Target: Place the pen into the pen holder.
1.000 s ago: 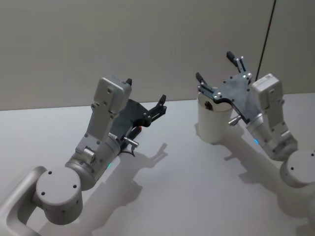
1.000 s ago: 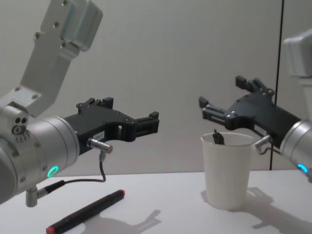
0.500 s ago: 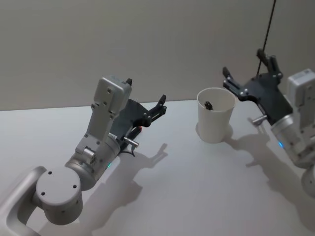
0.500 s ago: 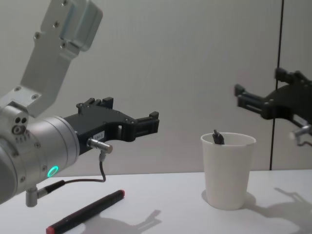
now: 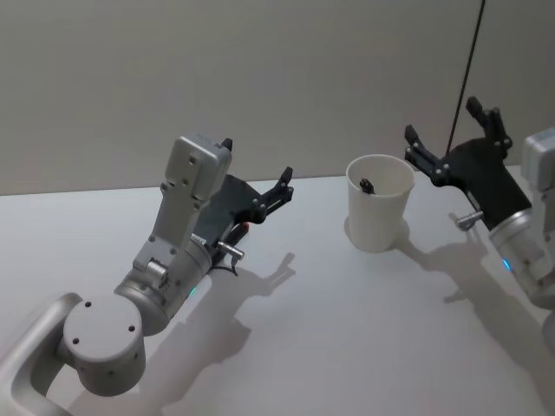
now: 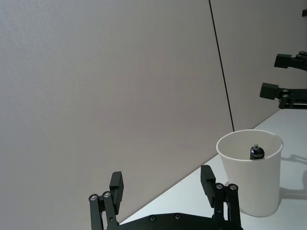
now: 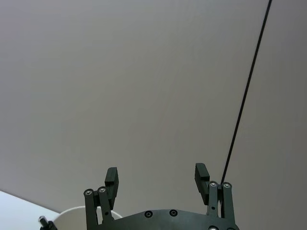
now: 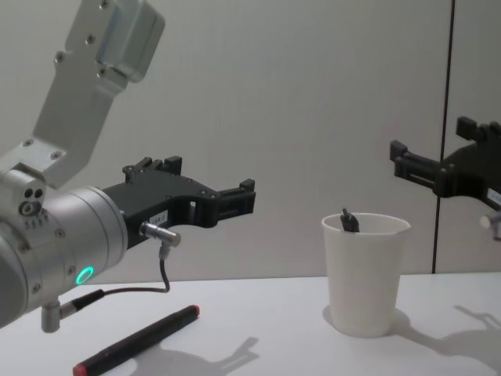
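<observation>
A red-tipped pen point(image 8: 137, 338) lies flat on the counter point(image 8: 266, 317), nearest, below the left claw point(image 6: 161, 182), which hangs over it wide open and empty. Farther right stands the pen holder point(image 8: 365, 274), a white paper cup, upright, with a dark pen point(image 8: 348, 222) leaning inside against its rim. Beyond, right of the cup and above rim height, the right claw point(image 5: 440, 121) is spread wide, holding nothing.

Head downward, chest sidelong, both sharing cup point(image 5: 379, 215)
</observation>
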Robot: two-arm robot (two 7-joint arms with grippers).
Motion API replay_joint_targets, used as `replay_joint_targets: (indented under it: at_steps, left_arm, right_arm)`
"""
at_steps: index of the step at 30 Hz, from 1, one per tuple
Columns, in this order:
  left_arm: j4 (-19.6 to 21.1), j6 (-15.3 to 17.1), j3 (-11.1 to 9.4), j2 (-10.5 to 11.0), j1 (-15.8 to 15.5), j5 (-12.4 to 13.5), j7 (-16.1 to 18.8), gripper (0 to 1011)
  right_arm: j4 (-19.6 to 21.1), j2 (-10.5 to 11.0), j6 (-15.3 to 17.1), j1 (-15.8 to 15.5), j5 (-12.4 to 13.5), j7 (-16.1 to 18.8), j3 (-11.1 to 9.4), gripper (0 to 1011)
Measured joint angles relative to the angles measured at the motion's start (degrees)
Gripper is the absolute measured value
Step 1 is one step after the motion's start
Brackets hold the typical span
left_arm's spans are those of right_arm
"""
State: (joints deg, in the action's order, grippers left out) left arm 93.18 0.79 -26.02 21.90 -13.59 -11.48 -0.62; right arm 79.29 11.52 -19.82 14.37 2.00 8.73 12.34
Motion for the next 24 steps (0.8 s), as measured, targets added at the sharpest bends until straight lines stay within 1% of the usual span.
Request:
replay_joint_targets:
  at_steps: [7, 8, 9, 15, 24]
  left_arm:
    - [0.0, 0.0, 0.0, 0.0, 0.0, 0.0, 0.0, 1001]
    - [0.0, 0.0, 0.0, 0.0, 0.0, 0.0, -0.01, 1001]
    - [0.0, 0.0, 0.0, 0.0, 0.0, 0.0, -0.01, 1001]
    - [0.0, 0.0, 0.0, 0.0, 0.0, 0.0, -0.01, 1001]
    - [0.0, 0.0, 0.0, 0.0, 0.0, 0.0, -0.01, 1001]
  right_arm:
    - [4.5, 1.61, 4.43, -3.13, 2.95, -1.01, 0.13, 1001]
    - [6.27, 2.25, 6.21, -4.35, 4.11, -1.43, 0.19, 1001]
    - [6.27, 2.25, 6.21, -4.35, 4.11, -1.43, 0.19, 1001]
    - [11.55, 4.13, 11.36, -7.96, 7.57, -2.6, 0.33, 1001]
    - [17.73, 6.32, 17.59, -12.26, 11.7, -4.02, 0.51, 1001]
